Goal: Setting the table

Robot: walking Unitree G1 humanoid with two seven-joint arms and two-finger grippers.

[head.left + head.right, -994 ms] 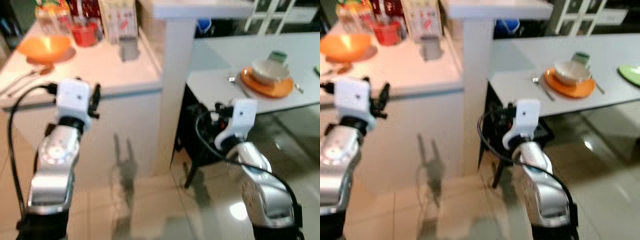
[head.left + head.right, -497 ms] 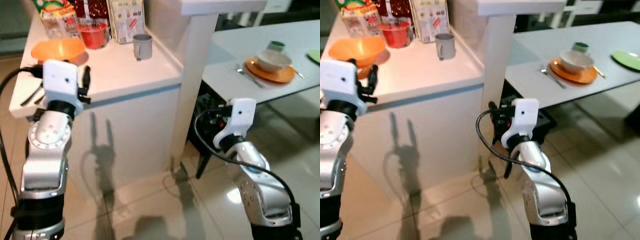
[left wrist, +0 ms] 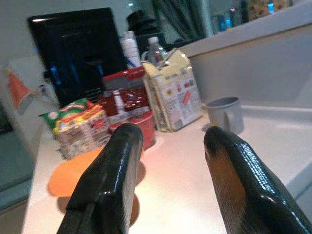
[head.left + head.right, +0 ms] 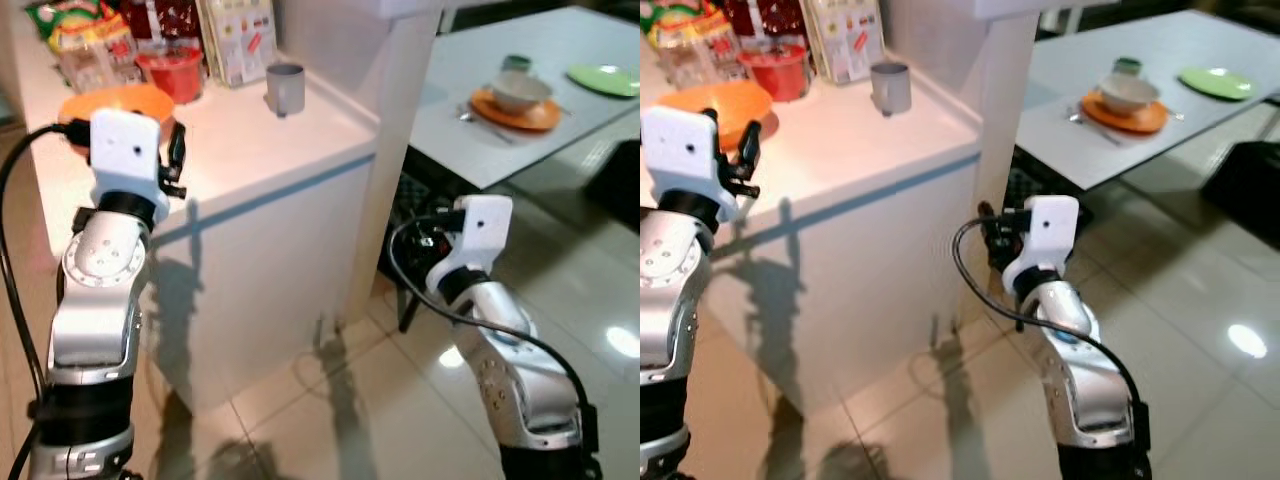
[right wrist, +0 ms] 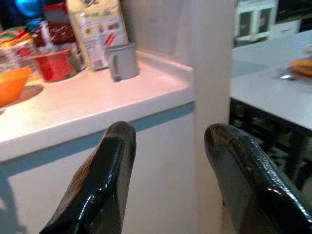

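Note:
On the white counter (image 4: 260, 150) stand an orange bowl (image 4: 115, 100), a red bowl (image 4: 172, 72) and a grey mug (image 4: 286, 88). My left gripper (image 3: 170, 161) is open and empty, raised at the counter's front edge beside the orange bowl (image 3: 73, 175), facing the mug (image 3: 224, 114). My right gripper (image 5: 168, 170) is open and empty too, held lower in front of the counter's side. Far right, the grey dining table (image 4: 470, 140) carries an orange plate (image 4: 530, 115) with a white bowl (image 4: 517, 92), a fork (image 4: 485, 122), a green cup (image 4: 517, 63) and a green plate (image 4: 605, 80).
Food packets and a carton (image 4: 240, 40) line the counter's back. A white pillar (image 4: 400, 120) stands between counter and table. A dark chair (image 4: 420, 200) sits under the table edge, a black object (image 4: 615, 185) at the right. Glossy tiled floor (image 4: 330, 400) lies below.
The whole view has shifted as the camera moved: the counter now sits a little more to the right and the dining table farther off. Both arms keep the same raised pose.

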